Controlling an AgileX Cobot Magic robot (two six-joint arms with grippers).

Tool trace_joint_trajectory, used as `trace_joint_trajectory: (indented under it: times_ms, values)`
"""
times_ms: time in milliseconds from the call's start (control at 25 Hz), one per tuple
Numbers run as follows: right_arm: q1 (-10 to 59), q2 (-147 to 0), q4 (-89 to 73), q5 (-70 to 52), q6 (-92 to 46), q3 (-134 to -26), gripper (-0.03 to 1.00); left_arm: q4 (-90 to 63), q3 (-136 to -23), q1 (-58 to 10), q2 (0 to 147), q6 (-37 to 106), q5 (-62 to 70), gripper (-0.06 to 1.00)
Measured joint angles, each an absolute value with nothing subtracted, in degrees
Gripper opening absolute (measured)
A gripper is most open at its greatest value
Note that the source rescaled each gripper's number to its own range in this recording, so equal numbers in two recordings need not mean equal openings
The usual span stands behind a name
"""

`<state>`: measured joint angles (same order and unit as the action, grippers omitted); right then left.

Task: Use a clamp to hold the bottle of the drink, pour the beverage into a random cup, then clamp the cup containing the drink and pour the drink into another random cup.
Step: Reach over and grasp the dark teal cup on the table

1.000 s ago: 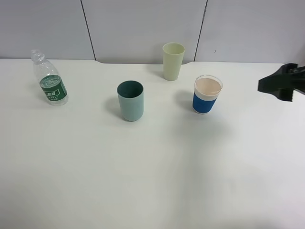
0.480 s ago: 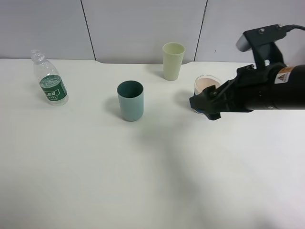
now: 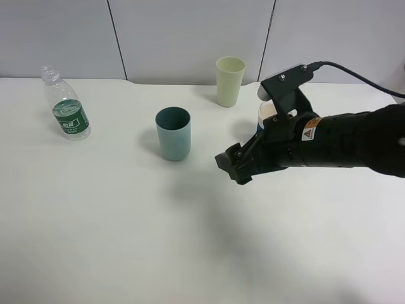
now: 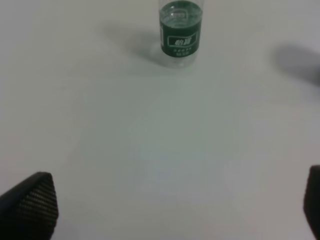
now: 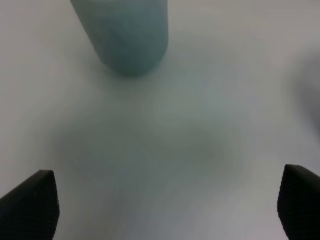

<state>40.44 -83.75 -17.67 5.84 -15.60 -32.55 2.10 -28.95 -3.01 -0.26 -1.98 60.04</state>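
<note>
The bottle of the drink [image 3: 66,109], clear with a dark green label, stands upright at the far left; its beverage is hard to make out. The left wrist view shows this bottle [image 4: 181,31] ahead of my left gripper [image 4: 170,202], which is open and empty, well short of it. The teal cup [image 3: 173,133] stands mid-table. My right gripper [image 3: 233,166] hovers just right of it and nearer the front. In the right wrist view the gripper [image 5: 167,200] is open, with the teal cup [image 5: 125,35] ahead. The pale yellow-green cup [image 3: 230,81] stands at the back.
A blue-and-white cup [image 3: 264,114] is mostly hidden behind my right arm [image 3: 329,142], which stretches in from the right edge. The white table [image 3: 126,240] ends at a grey panelled wall at the back.
My right arm has swept in from the right edge, leftward past the blue-and-white cup, and now stands close to the teal cup. The cups and bottle have not moved.
</note>
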Motion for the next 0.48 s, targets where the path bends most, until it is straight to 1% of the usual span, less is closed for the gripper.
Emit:
trace_joint_trajectory:
  times_ms: [200, 480]
  values:
    - [40.4, -89.9, -16.7, 12.4, -15.5, -32.6, 0.71, 2.1, -29.0, -3.0, -0.3, -2.0, 60.0, 1.0]
    - [40.4, -97.9, -8.8, 24.2, -13.9, -32.7, 0.71, 2.1, -29.0, -3.0, -0.3, -2.0, 60.0, 1.0]
